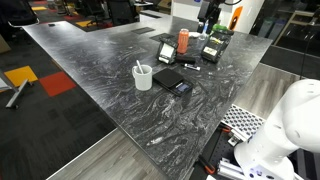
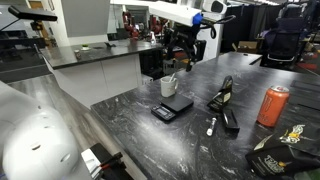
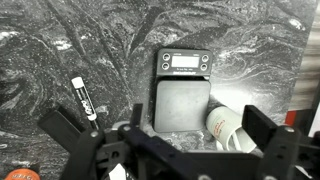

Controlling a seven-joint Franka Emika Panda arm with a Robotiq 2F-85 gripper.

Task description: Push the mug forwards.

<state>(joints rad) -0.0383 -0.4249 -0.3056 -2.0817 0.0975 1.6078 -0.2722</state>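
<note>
The white mug (image 1: 143, 77) stands on the dark marbled table (image 1: 90, 60) with a thin white stick in it. It also shows in an exterior view (image 2: 169, 87) just behind a black digital scale (image 2: 172, 108). In the wrist view the mug (image 3: 226, 130) is at the lower right, beside the scale (image 3: 182, 95). My gripper (image 2: 183, 47) hangs in the air above the mug, apart from it. In the wrist view its fingers (image 3: 162, 124) are spread wide and hold nothing.
A white marker (image 3: 83, 97) lies left of the scale. An orange-red can (image 2: 272, 105) stands farther along the table, also seen in an exterior view (image 1: 183, 40). A black device (image 2: 222, 97) and a black pouch (image 2: 285, 142) lie near it. The table edge (image 1: 120, 135) is close.
</note>
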